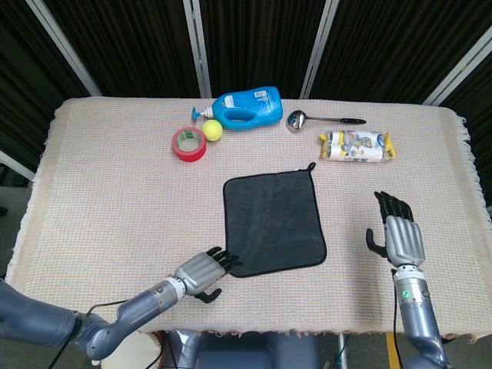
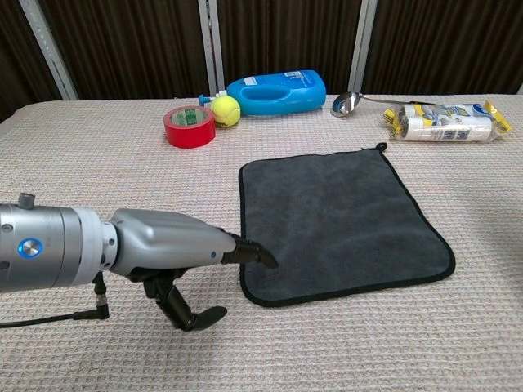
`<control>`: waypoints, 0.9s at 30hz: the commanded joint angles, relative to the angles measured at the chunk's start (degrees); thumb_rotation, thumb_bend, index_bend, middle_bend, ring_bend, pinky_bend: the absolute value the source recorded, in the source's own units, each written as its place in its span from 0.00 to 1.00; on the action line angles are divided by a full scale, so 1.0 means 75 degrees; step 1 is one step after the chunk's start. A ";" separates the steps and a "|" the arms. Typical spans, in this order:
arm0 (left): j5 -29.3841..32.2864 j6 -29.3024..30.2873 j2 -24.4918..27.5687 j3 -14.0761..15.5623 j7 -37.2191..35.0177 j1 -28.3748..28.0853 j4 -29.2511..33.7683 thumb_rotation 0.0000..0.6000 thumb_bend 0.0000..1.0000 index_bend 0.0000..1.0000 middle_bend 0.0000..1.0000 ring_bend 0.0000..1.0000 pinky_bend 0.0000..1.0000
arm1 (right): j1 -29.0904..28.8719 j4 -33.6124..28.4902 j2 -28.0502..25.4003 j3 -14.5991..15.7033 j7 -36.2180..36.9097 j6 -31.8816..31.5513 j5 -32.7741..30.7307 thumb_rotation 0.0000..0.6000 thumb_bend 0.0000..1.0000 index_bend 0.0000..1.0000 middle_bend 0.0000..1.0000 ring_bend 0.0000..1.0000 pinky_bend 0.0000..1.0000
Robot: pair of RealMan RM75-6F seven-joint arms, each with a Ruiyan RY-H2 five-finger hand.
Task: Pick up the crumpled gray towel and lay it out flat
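Note:
The dark gray towel [image 1: 273, 223] [image 2: 339, 216] lies spread flat in the middle of the table, a small loop at its far right corner. My left hand [image 1: 204, 270] [image 2: 180, 249] lies low at the towel's near left corner. Its fingers are stretched out, with the fingertips [image 2: 263, 258] just above the towel, inside its edge. The thumb hangs apart below and nothing is pinched. In the head view my right hand [image 1: 400, 234] stands open to the right of the towel, fingers spread and pointing up, holding nothing. The chest view does not show it.
Along the far side stand a red tape roll [image 1: 188, 144] [image 2: 189, 126], a yellow ball [image 1: 212, 131] [image 2: 225, 110], a blue bottle on its side [image 1: 247, 108] [image 2: 278, 91], a metal ladle [image 1: 297, 120] [image 2: 346, 102] and a yellow-white packet [image 1: 356, 145] [image 2: 445, 121].

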State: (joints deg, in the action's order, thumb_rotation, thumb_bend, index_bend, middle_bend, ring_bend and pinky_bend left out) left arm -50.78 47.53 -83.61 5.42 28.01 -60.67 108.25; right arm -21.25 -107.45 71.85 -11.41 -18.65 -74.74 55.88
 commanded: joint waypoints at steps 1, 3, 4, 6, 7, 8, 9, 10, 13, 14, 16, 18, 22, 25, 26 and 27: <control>-0.0235 0.0164 0.0036 -0.0179 -0.0249 0.0150 -0.0072 1.00 0.47 0.00 0.00 0.00 0.02 | -0.0002 0.0016 0.0006 -0.0005 -0.0006 -0.0009 0.0011 1.00 0.56 0.00 0.07 0.00 0.04; -0.0365 0.0283 0.0080 -0.0322 -0.0416 0.0224 -0.0160 1.00 0.47 0.00 0.00 0.00 0.02 | -0.0002 0.0027 0.0012 -0.0018 0.0013 -0.0011 0.0012 1.00 0.56 0.00 0.07 0.00 0.04; -0.0402 0.0295 0.0097 -0.0367 -0.0469 0.0240 -0.0226 1.00 0.47 0.00 0.00 0.00 0.02 | -0.0003 0.0034 0.0012 -0.0022 0.0020 -0.0007 0.0015 1.00 0.56 0.00 0.07 0.00 0.04; -0.0405 0.0292 0.0114 -0.0458 -0.0473 0.0219 -0.0457 1.00 0.47 0.00 0.00 0.00 0.02 | -0.0007 0.0046 0.0009 -0.0024 0.0029 0.0014 0.0016 1.00 0.56 0.00 0.07 0.00 0.04; -0.0390 0.0281 0.0102 -0.0501 -0.0442 0.0193 -0.0598 1.00 0.47 0.01 0.00 0.00 0.02 | -0.0011 0.0053 0.0008 -0.0027 0.0034 0.0022 0.0019 1.00 0.56 0.00 0.07 0.00 0.04; -0.0344 0.0251 0.0074 -0.0549 -0.0370 0.0146 -0.0805 1.00 0.47 0.01 0.00 0.00 0.02 | -0.0014 0.0057 0.0004 -0.0029 0.0044 0.0038 0.0022 1.00 0.56 0.00 0.07 0.00 0.04; -0.0258 0.0216 0.0028 -0.0592 -0.0281 0.0093 -0.1007 1.00 0.47 0.01 0.00 0.00 0.02 | -0.0025 0.0063 -0.0004 -0.0048 0.0059 0.0055 0.0021 1.00 0.56 0.00 0.07 0.00 0.04; -0.0181 0.0195 -0.0011 -0.0631 -0.0206 0.0047 -0.1169 1.00 0.47 0.01 0.00 0.00 0.02 | -0.0032 0.0071 -0.0009 -0.0058 0.0064 0.0062 0.0024 1.00 0.56 0.00 0.07 0.00 0.04; 0.0185 0.0055 -0.0195 -0.0758 0.0136 -0.0174 -0.1809 1.00 0.47 0.03 0.00 0.00 0.02 | -0.0054 0.0093 -0.0022 -0.0094 0.0104 0.0086 0.0057 1.00 0.56 0.00 0.07 0.00 0.04; 0.0273 0.0013 -0.0245 -0.0784 0.0211 -0.0228 -0.1952 1.00 0.47 0.03 0.00 0.00 0.02 | -0.0060 0.0096 -0.0027 -0.0107 0.0124 0.0102 0.0055 1.00 0.56 0.00 0.07 0.00 0.04; 0.0558 -0.0147 -0.0393 -0.0828 0.0445 -0.0394 -0.2387 1.00 0.47 0.03 0.00 0.00 0.02 | -0.0092 0.0157 -0.0038 -0.0145 0.0154 0.0148 0.0048 1.00 0.56 0.00 0.07 0.00 0.04; 0.0775 -0.0274 -0.0529 -0.0850 0.0600 -0.0512 -0.2702 1.00 0.47 0.04 0.00 0.00 0.02 | -0.0113 0.0218 -0.0032 -0.0179 0.0206 0.0201 0.0004 1.00 0.56 0.00 0.07 0.00 0.04; 0.1160 -0.0481 -0.0847 -0.0923 0.0715 -0.0663 -0.3247 1.00 0.47 0.05 0.00 0.00 0.02 | -0.0156 0.0415 -0.0026 -0.0210 0.0265 0.0322 -0.0067 1.00 0.56 0.00 0.07 0.00 0.04; 0.1330 -0.0613 -0.1064 -0.0887 0.0873 -0.0769 -0.3641 1.00 0.47 0.05 0.01 0.00 0.02 | -0.0153 0.0556 -0.0021 -0.0206 0.0351 0.0392 -0.0097 1.00 0.56 0.00 0.07 0.00 0.04; 0.1388 -0.0653 -0.1133 -0.0868 0.0939 -0.0807 -0.3784 1.00 0.47 0.05 0.01 0.00 0.02 | -0.0147 0.0596 -0.0028 -0.0213 0.0399 0.0417 -0.0113 1.00 0.56 0.00 0.07 0.00 0.04; 0.1439 -0.0674 -0.1181 -0.0869 0.0965 -0.0826 -0.3880 1.00 0.47 0.05 0.01 0.00 0.02 | -0.0144 0.0622 -0.0036 -0.0218 0.0427 0.0431 -0.0118 1.00 0.56 0.00 0.07 0.00 0.04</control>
State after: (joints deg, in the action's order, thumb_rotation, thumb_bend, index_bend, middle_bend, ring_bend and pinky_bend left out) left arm -40.93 43.17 -91.46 -1.16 34.42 -66.23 80.51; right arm -22.36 -102.96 71.63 -13.00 -15.64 -71.67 55.10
